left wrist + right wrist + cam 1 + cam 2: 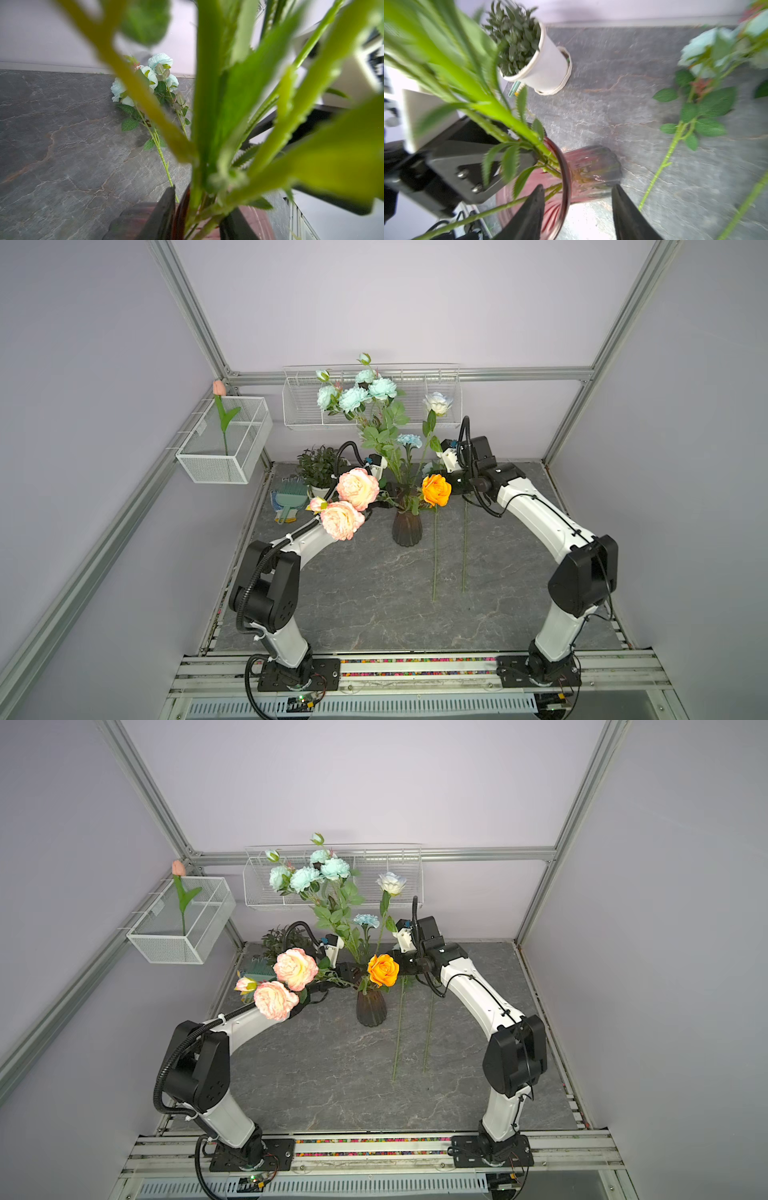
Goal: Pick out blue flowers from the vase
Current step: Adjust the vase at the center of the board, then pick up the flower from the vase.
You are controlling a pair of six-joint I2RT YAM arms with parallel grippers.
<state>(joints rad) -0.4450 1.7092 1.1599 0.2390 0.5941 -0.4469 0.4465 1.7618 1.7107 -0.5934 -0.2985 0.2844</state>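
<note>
While the left gripper (202, 201) holds the vase (407, 529), we see the right gripper (577, 187) open.
The blue flowers (359, 396) poke up behind the vase, their stem just beside those open jaws.

Vase (406, 529) stands mid-table (353, 605). Potted plant (319, 468) sits behind it to the left, gloves (275, 501) left of the pot. Two stems (434, 556) lie right of the vase. Wire basket (415, 416) hangs on back wall. Tulip (220, 406) stands in left-wall basket (216, 467).
</note>
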